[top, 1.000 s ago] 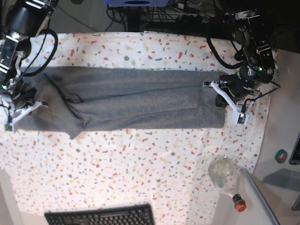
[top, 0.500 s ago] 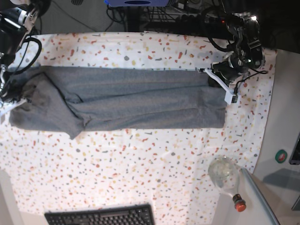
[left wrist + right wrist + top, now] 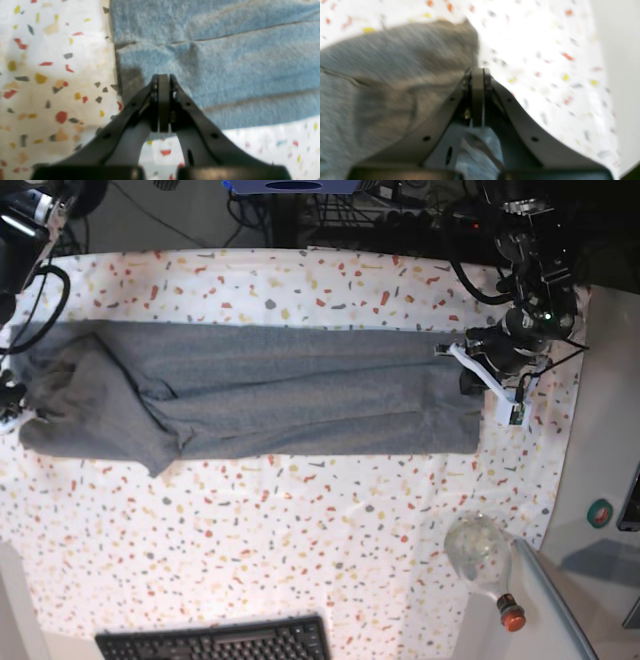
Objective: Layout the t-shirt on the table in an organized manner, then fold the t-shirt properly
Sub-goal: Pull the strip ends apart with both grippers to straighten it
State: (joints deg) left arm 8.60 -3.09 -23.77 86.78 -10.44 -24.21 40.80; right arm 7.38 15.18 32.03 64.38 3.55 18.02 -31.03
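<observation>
Left wrist view: the left gripper (image 3: 163, 100) has its dark jaws pressed together with nothing between them. It hangs over the hem corner of the t-shirt (image 3: 225, 62), which looks blue-grey here (camera tint). The cloth lies in flat lengthwise layers on the table (image 3: 50, 75), its straight edge running just left of the jaw tips.

Right wrist view: blurred. The right gripper (image 3: 477, 97) also has its jaws together; no cloth is pinched at their tips. The t-shirt (image 3: 382, 87) spreads to the left of the jaws and passes under them. The speckled table (image 3: 545, 62) shows to the right.

Base view: the t-shirt (image 3: 290, 390) lies as a long grey band across the far half of the table (image 3: 250, 550), with a sleeve folded over near its left end. The left gripper (image 3: 497, 386) sits at the band's right end. The right gripper is barely in frame at the left end. A black keyboard (image 3: 215, 642) lies at the near edge, well apart from the shirt; a clear bottle with a red cap (image 3: 485, 565) lies near the table's right corner.
</observation>
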